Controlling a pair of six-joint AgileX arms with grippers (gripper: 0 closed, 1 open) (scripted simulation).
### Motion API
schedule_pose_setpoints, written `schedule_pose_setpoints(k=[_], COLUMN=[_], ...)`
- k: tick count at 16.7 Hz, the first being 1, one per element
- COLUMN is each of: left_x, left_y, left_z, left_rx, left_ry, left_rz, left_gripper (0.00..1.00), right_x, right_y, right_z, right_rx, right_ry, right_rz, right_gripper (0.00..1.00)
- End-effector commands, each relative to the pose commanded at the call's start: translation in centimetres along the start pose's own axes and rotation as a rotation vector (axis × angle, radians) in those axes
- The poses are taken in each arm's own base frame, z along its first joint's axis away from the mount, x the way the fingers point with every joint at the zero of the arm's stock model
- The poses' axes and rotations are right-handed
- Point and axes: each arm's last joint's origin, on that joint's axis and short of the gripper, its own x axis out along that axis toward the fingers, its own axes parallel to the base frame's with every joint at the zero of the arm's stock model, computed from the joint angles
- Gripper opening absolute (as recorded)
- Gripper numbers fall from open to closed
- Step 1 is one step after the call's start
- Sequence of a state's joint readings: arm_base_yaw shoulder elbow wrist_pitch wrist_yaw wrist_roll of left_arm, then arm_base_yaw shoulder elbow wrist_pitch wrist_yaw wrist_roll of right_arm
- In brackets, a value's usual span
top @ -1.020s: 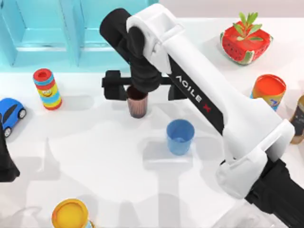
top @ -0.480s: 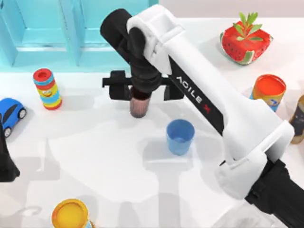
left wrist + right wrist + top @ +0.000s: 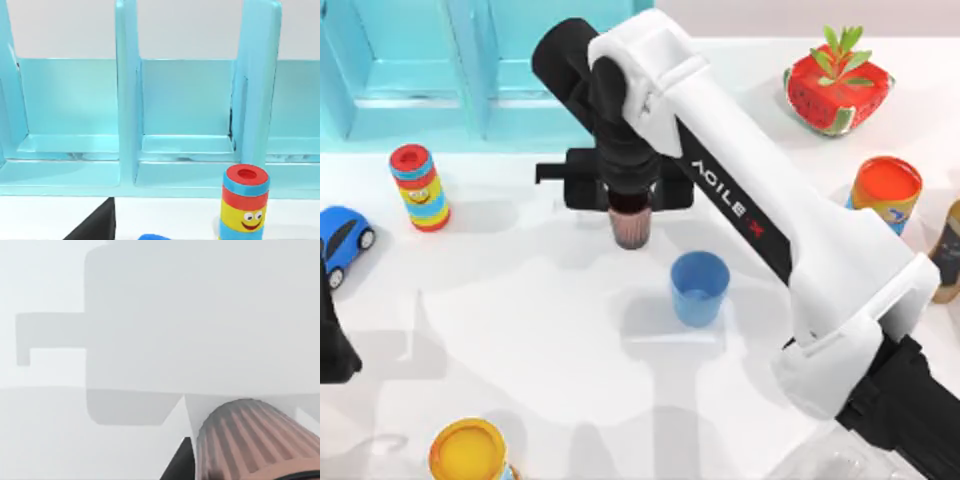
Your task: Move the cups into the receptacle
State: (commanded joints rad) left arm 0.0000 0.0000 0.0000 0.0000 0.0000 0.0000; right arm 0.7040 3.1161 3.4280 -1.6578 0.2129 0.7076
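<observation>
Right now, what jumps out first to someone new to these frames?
The big white right arm slants across the table, its right gripper shut on the ribbed brown cup near the table's middle. The blue cup stands alone just right of it, and the turquoise receptacle fills the far left corner.

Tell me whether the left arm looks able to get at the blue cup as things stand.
Probably not easily. The left arm sits parked at the table's left edge, and the blue cup stands right of centre, close under the right arm's forearm. The right gripper holds the ribbed brown cup nearby.
</observation>
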Motion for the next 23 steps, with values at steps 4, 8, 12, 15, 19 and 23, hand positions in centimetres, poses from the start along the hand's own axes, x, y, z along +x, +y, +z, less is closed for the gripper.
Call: schedule_pose_setpoints(k=[4, 8, 12, 15, 19, 23], left_x=[0.0, 0.0, 0.0, 0.0, 0.0, 0.0], left_y=[0.0, 0.0, 0.0, 0.0, 0.0, 0.0], left_z=[0.0, 0.0, 0.0, 0.0, 0.0, 0.0], left_rx=[0.0, 0.0, 0.0, 0.0, 0.0, 0.0], left_ry=[0.0, 0.0, 0.0, 0.0, 0.0, 0.0], left_rz=[0.0, 0.0, 0.0, 0.0, 0.0, 0.0], left_gripper=[1.0, 1.0, 1.0, 1.0, 1.0, 1.0], right_x=[0.0, 0.0, -0.6, -2.3, -4.6, -6.4], right_y=[0.0, 0.0, 0.1, -0.4, -2.1, -5.1], right_z=[0.0, 0.0, 0.3, 1.7, 3.6, 4.0], right_rx=[0.0, 0.0, -0.003, -0.002, -0.002, -0.006], right_ry=[0.0, 0.0, -0.005, -0.02, -0.017, 0.012], right_rz=[0.0, 0.0, 0.006, 0.018, 0.012, -0.008], right_gripper=[0.0, 0.0, 0.0, 0.0, 0.0, 0.0])
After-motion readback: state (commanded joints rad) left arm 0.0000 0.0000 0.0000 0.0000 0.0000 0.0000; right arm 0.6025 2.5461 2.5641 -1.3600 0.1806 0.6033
